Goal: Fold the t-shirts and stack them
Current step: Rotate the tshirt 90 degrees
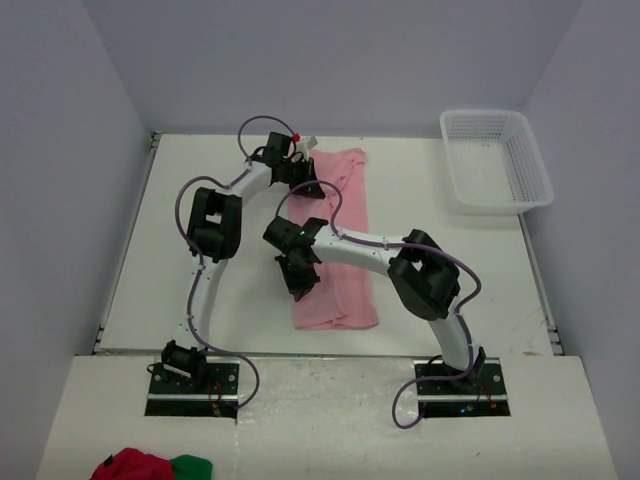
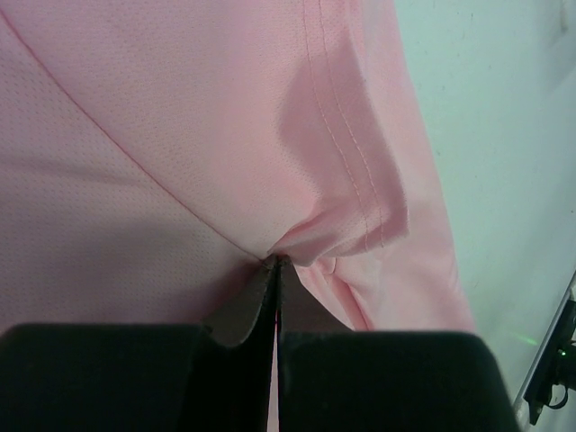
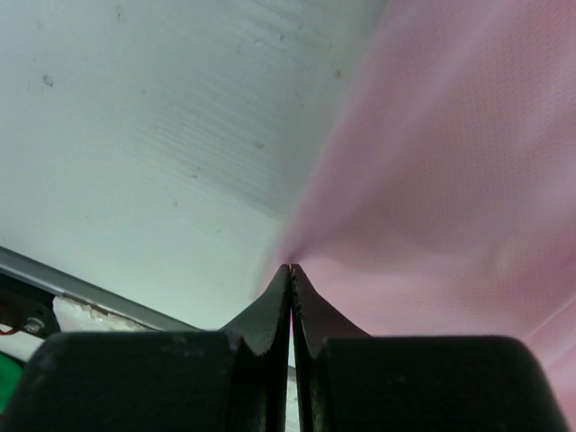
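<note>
T-shirt point(image 1: 352, 190), one, pinched by left pincer point(image 2: 274, 259) and right pincer point(image 3: 290, 266).

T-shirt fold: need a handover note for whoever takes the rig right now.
Left gripper: shut, pinching the pink t-shirt near its far end, at a stitched hem.
Right gripper: shut on the same shirt's left edge toward the near end.
Shirt lies as a long narrow strip mid-table; white basket at far right.
Done: apparently folded lengthwise. Left: fold across, stack.
</note>
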{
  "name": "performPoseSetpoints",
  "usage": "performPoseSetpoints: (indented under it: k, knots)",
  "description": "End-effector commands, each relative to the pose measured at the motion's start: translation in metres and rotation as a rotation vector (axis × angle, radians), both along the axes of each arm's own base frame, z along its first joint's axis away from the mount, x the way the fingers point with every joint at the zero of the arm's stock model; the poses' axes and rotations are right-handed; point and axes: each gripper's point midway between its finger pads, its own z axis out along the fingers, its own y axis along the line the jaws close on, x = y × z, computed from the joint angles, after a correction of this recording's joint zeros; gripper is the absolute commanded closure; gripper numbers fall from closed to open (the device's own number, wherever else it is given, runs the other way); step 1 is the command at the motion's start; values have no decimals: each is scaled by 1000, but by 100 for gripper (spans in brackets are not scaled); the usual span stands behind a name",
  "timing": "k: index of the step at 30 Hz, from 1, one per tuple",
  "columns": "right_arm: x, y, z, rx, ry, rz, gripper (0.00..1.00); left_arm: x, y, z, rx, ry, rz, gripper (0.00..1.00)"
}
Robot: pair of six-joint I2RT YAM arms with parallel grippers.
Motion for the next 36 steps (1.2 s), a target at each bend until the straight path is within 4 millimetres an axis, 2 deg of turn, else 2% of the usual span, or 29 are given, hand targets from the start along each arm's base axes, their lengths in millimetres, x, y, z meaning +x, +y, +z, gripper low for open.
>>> performPoseSetpoints:
  k: [1, 3, 4, 5, 6, 7, 8, 9, 10, 11, 12, 13, 15, 16, 17, 19, 20, 21, 22, 23, 25, 26, 27, 28, 29, 30, 31, 35, 36]
  knots:
    - [9, -9, 5, -45, -54, 8, 100, -2, 10, -12, 62, 5, -8, 100]
    - [10, -8, 19, -3, -87, 16, 100, 2, 15, 6, 80, -34, 12, 100]
    - [9, -8, 20, 17, -98, 19, 100, 2, 22, 4, 121, -43, 41, 100]
    - [10, -7, 37, 57, -124, 21, 100, 6, 25, 30, 125, -92, 64, 100]
    - [10, -9, 44, 72, -139, 20, 100, 1, 29, 33, 138, -98, 76, 100]
    - [9, -12, 48, 77, -153, 15, 100, 6, 32, 64, 136, -162, 103, 99]
    - [9, -14, 67, 112, -184, 8, 100, 6, 35, 75, 140, -180, 119, 93]
    - [9, -18, 72, 120, -198, 1, 100, 4, 39, 83, 152, -190, 139, 91]
    - [6, -27, 73, 105, -204, -9, 100, 1, 41, 110, 142, -226, 153, 89]
    - [7, -33, 86, 114, -239, -23, 100, 0, 44, 123, 145, -240, 171, 84]
    - [4, -44, 86, 90, -240, -30, 100, -3, 48, 129, 156, -243, 192, 83]
    - [3, -49, 89, 86, -250, -40, 100, -8, 49, 156, 137, -286, 199, 82]
    - [-1, -65, 93, 63, -265, -57, 96, -15, 50, 172, 143, -306, 213, 65]
    - [-5, -70, 92, 56, -259, -72, 88, -19, 51, 188, 133, -328, 219, 56]
    - [-6, -76, 91, 44, -263, -84, 86, -24, 48, 192, 133, -323, 216, 45]
    - [-16, -93, 85, 23, -248, -120, 83, -37, 49, 198, 126, -298, 218, 44]
    - [-18, -98, 83, 20, -251, -132, 81, -48, 46, 186, 137, -265, 208, 44]
    - [-25, -110, 78, 6, -245, -153, 80, -59, 45, 191, 131, -259, 205, 44]
    - [-28, -117, 74, -5, -246, -167, 80, -70, 41, 186, 134, -242, 184, 44]
    - [-29, -122, 73, -8, -254, -175, 76, -86, 44, 164, 159, -189, 169, 44]
    - [-36, -137, 65, -14, -262, -207, 72, -107, 50, 165, 178, -188, 180, 44]
    - [-36, -143, 64, -21, -271, -226, 65, -125, 58, 141, 209, -135, 177, 44]
    - [-38, -150, 57, -28, -276, -240, 62, -135, 58, 152, 182, -160, 168, 44]
    - [-38, -154, 60, -10, -286, -252, 62, -146, 59, 148, 177, -154, 155, 44]
    - [-36, -159, 59, -6, -292, -273, 62, -163, 63, 130, 185, -112, 140, 44]
    - [-34, -166, 53, -15, -312, -286, 61, -171, 65, 137, 169, -128, 137, 44]
    - [-32, -170, 57, 5, -336, -297, 61, -184, 68, 123, 180, -98, 128, 43]
    - [-24, -183, 61, 35, -357, -364, 62, -193, 79, 109, 219, -88, 156, 43]
    - [-27, -177, 62, 71, -330, -337, 63, -192, 78, 107, 219, -75, 163, 43]
